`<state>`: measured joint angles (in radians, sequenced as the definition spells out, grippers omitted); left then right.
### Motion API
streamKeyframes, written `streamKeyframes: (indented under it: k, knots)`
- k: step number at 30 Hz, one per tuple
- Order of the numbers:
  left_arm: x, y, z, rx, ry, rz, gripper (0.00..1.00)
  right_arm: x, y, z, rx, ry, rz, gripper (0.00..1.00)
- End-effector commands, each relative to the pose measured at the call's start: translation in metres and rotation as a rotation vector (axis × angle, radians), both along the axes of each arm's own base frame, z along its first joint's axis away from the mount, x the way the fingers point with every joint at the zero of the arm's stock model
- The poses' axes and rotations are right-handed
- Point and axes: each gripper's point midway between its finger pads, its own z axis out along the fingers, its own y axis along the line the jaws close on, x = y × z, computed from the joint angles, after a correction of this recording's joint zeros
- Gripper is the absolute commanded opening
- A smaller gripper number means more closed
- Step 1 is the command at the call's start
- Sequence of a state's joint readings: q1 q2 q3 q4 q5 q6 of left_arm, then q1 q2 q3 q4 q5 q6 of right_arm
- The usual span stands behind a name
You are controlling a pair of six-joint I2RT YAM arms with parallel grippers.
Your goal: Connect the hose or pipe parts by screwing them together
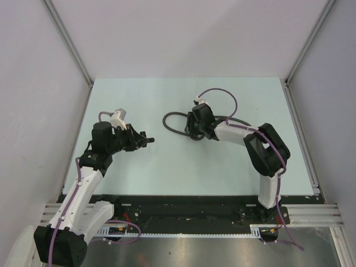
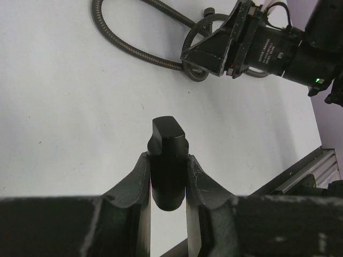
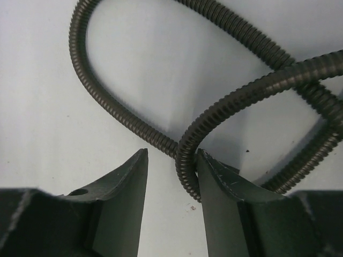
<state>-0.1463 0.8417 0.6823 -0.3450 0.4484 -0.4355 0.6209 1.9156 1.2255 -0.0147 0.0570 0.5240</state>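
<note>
My left gripper (image 1: 147,139) hovers over the left half of the table, shut on a short black fitting (image 2: 167,134) that sticks out past its fingertips. A dark ribbed hose (image 1: 168,115) lies looped on the middle of the table. My right gripper (image 1: 192,131) is down on that loop. In the right wrist view the jaws stand apart; one bend of the hose (image 3: 230,104) rests against the right finger (image 3: 217,176), with a gap to the left finger. The left wrist view shows the hose (image 2: 126,47) and my right gripper (image 2: 206,53) farther ahead. The hose's ends are hidden.
The pale mat (image 1: 139,94) ends at grey walls with metal posts (image 1: 69,41) left and right. A metal rail (image 1: 311,161) runs along the right edge. Purple cables (image 1: 225,92) arc over the right arm's wrist.
</note>
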Motion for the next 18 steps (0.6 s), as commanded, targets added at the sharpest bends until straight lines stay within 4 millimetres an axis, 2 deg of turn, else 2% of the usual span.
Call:
streamKeyframes:
  k: [1, 3, 5, 7, 10, 13, 16, 18]
  knots:
    - [0.004, -0.002, 0.013, -0.007, -0.059, -0.013, 0.00, 0.009, 0.012, -0.001, -0.019, -0.009, -0.008, 0.47]
    - [0.004, -0.002, 0.013, -0.009, -0.057, -0.016, 0.00, 0.010, 0.009, -0.010, -0.068, 0.000, -0.021, 0.46]
    - [0.004, -0.002, 0.013, -0.007, -0.059, -0.015, 0.00, 0.012, 0.007, -0.008, -0.091, -0.014, -0.026, 0.42]
    - [0.004, -0.002, 0.013, -0.007, -0.061, -0.014, 0.00, 0.013, -0.001, -0.006, -0.132, -0.032, -0.052, 0.21]
    - [0.004, -0.002, 0.012, -0.007, -0.058, -0.015, 0.00, 0.014, -0.015, 0.015, -0.194, -0.083, -0.079, 0.00]
    - [0.004, -0.001, 0.012, -0.005, -0.058, -0.013, 0.00, 0.010, -0.039, 0.034, -0.275, -0.105, -0.126, 0.00]
    - [0.004, -0.002, 0.012, -0.008, -0.055, -0.016, 0.00, 0.001, -0.070, 0.032, -0.383, -0.067, -0.177, 0.00]
    - [0.004, -0.002, 0.012, -0.008, -0.052, -0.016, 0.00, -0.009, -0.090, 0.023, -0.457, -0.014, -0.199, 0.00]
